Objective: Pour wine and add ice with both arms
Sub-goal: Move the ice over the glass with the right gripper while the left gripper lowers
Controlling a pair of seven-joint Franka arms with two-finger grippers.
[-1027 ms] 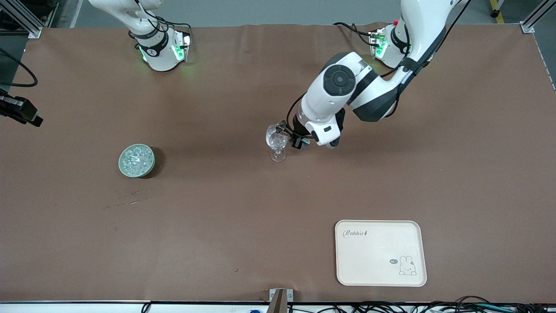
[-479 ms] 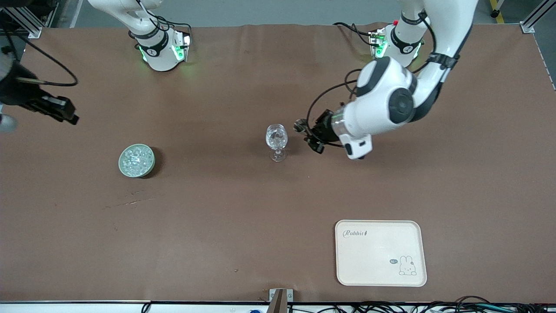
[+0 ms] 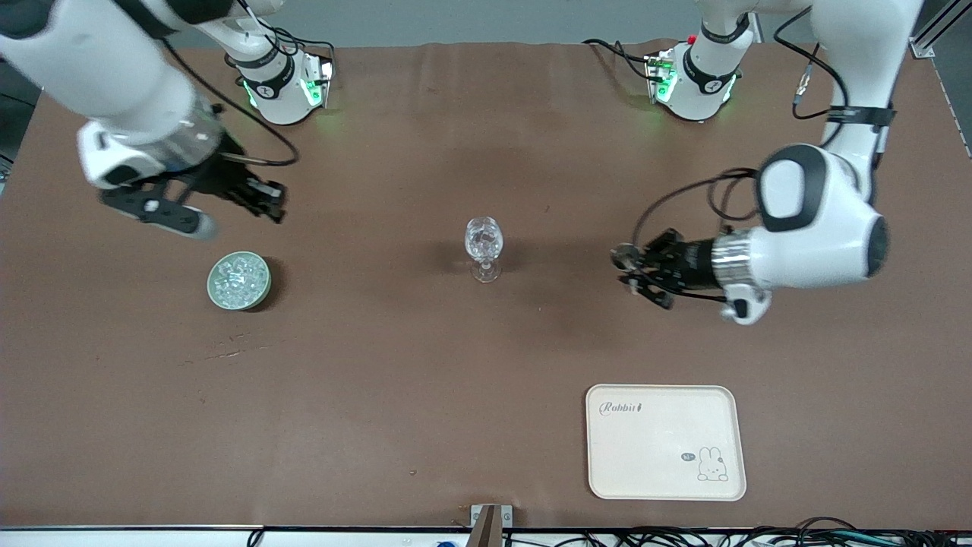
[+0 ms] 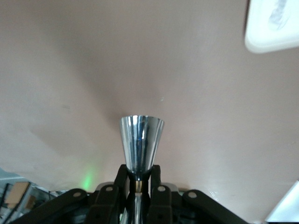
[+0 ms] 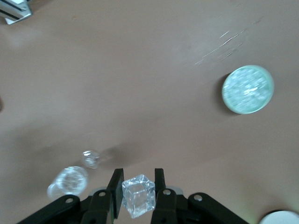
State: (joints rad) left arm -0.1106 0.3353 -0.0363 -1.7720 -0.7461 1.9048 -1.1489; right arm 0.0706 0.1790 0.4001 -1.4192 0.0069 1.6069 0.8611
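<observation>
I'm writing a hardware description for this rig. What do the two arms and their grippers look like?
Both arms are glossy white with rounded joints, black bands and looping black cables; bases glow green. The left gripper and right gripper are black with two fingers.

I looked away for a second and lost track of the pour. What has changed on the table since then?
The left gripper, shut on a shiny metal cup, has swung away from the wine glass toward the left arm's end of the table. The right gripper, shut on an ice cube, has come in over the table near the ice bowl. Glass, bowl and tray stayed put.
</observation>
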